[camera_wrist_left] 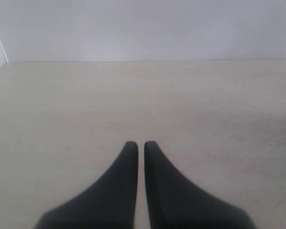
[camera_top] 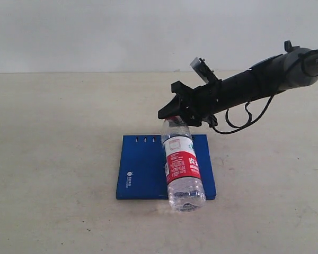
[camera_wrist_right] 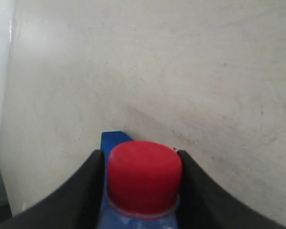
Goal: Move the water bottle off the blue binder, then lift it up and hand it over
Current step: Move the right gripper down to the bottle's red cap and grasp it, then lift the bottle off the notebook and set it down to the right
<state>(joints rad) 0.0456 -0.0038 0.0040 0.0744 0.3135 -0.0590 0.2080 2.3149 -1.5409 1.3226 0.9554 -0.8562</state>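
The water bottle [camera_top: 183, 168] lies along the right side of the blue binder [camera_top: 140, 169], its clear base hanging past the binder's front edge. My right gripper [camera_top: 176, 117] reaches in from the right and is shut on the bottle's neck end. In the right wrist view the red cap [camera_wrist_right: 144, 174] sits pinched between the two black fingers [camera_wrist_right: 88, 191], with a corner of the binder [camera_wrist_right: 112, 139] behind it. My left gripper [camera_wrist_left: 140, 145] hangs over bare table with its fingers nearly together and nothing between them; it does not show in the exterior view.
A beige table [camera_top: 53, 159] spreads around the binder, ending at a pale wall [camera_top: 95, 32] at the back. The right arm's black cable [camera_top: 244, 119] loops down behind the binder's far right corner.
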